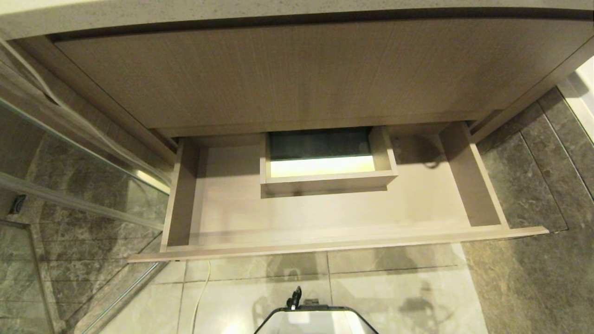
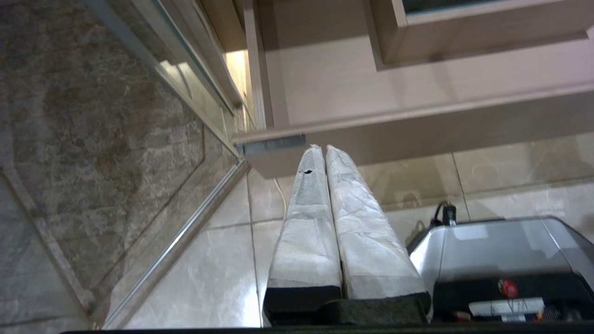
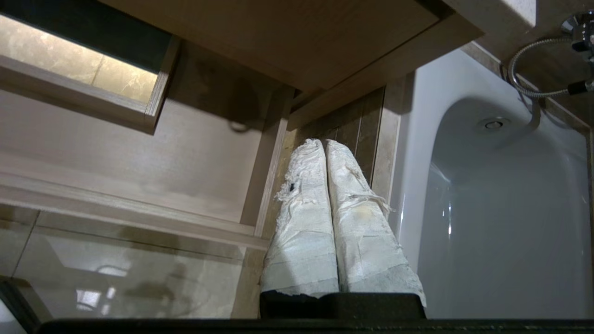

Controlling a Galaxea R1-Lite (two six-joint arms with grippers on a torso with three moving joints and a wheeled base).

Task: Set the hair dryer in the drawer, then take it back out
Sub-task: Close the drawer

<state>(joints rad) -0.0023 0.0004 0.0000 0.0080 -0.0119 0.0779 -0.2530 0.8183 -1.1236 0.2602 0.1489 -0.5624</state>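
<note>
Below the countertop's edge, head view: the drawer [image 1: 325, 218] stands pulled fully out over the tiled floor [image 1: 399, 297], its wide shallow tray bare apart from the boxed rectangular cutout [image 1: 325, 164] at the far middle. The hair dryer is not visible here, nor in either wrist view; its whereabouts cannot be told. Neither arm enters this view; the robot's own base [image 1: 315, 320] shows at the near edge.

Left wrist view: the left gripper [image 2: 323, 150], its fingers wrapped in white tape and pressed together on nothing, hangs just near of the drawer's front edge at its left end, above the floor. A glass partition [image 2: 185, 69] runs to the left of the drawer.

Right wrist view: the right gripper [image 3: 323, 144], likewise taped, pressed together and empty, hangs off the right end of the drawer, with a white bathtub [image 3: 501, 208] and a shower hose [image 3: 533, 69] further right.

Handling, as judgement: a plastic hair dryer should be rigid and fairly light, yet top-heavy at the barrel, smooth enough to slip between taped fingers, and liable to crack at the grille if dropped. Best purchase is probably across the handle or the narrow of the barrel, close to the balance point, clear of the grille and of any trailing cord that might snag the cutout's walls.
</note>
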